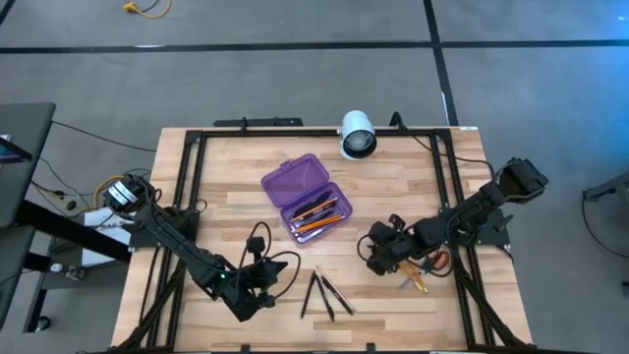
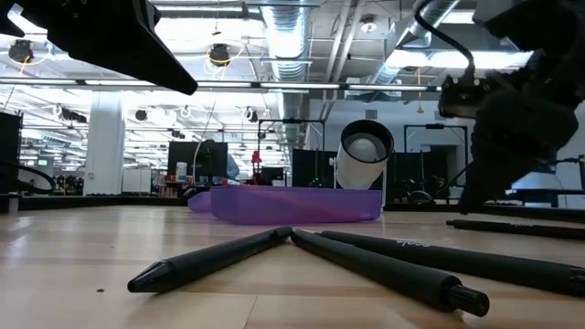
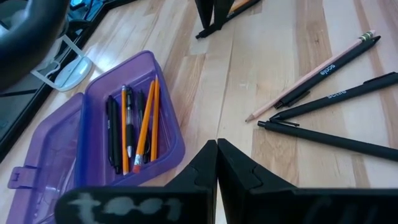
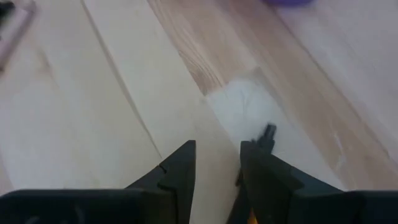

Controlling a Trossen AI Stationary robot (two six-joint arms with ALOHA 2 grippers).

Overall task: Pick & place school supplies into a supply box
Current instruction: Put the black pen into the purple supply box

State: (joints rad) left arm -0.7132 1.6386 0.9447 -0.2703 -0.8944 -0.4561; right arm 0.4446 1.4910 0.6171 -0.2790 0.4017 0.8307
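Black pens [image 2: 274,251] lay nearest the lens in the low view, fanned across the foreground of the wooden desk [image 1: 246,202]; from above the same loose pens [image 1: 322,292] sat at lower centre of the frame, between the two arms. Behind them, just above centre in the overhead frame, the purple supply box [image 1: 307,196] stood open, its lid [image 1: 293,177] folded back toward the upper left and its tray holding several orange pencils and black pens [image 1: 316,214]. A white cylindrical lamp [image 1: 358,134] rested at the desk's top edge, upper right of the box. The left hand [image 1: 261,282] sat at lower left of centre, just left of the loose pens, its fingers [image 3: 205,168] pressed together and gripping nothing, according to its wrist view, which looked toward the open box [image 3: 99,137] and three pens and a pencil [image 3: 323,93] on bare wood. The right hand [image 1: 378,253] hovered at right of centre, its fingers [image 4: 180,168] slightly parted, with a dark pen tip [image 4: 267,132] showing beside one finger; whether it was pinching that pen could not be told. Orange-handled scissors and a thick yellow-orange object lay just below and right of that hand, near the desk's right rail.
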